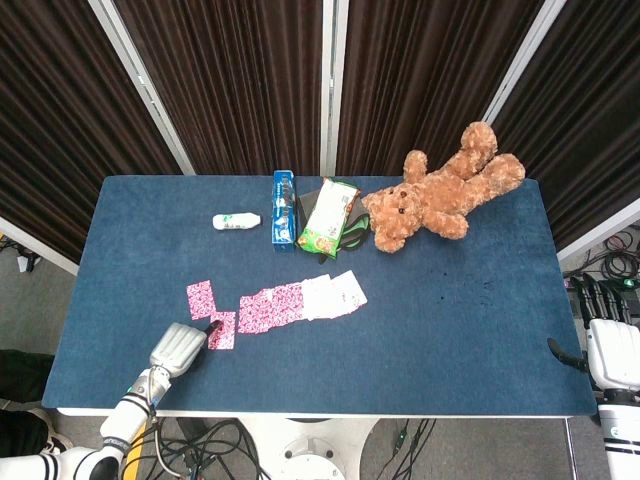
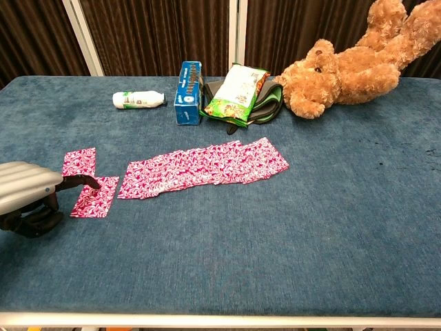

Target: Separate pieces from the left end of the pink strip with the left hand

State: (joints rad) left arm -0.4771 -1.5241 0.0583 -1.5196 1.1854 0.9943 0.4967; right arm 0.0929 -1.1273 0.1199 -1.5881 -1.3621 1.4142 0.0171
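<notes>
The pink strip [image 2: 207, 165] of overlapping patterned cards lies across the table's middle; it shows in the head view as the pink strip [image 1: 290, 303]. Two separated pink cards lie left of it: one card [image 2: 79, 162] farther back, another card [image 2: 96, 196] nearer the front. My left hand [image 2: 27, 196] is at the table's left front, one dark fingertip [image 2: 93, 183] pressing on the nearer card; the same left hand [image 1: 180, 345] shows in the head view. My right hand [image 1: 610, 345] hangs past the table's right edge, fingers apart, holding nothing.
Along the back stand a white bottle [image 2: 138, 100], a blue box [image 2: 187, 92], a green snack bag [image 2: 236, 93] on a dark pouch, and a brown teddy bear [image 2: 351, 62]. The blue table [image 2: 331, 227] is bare at its right front.
</notes>
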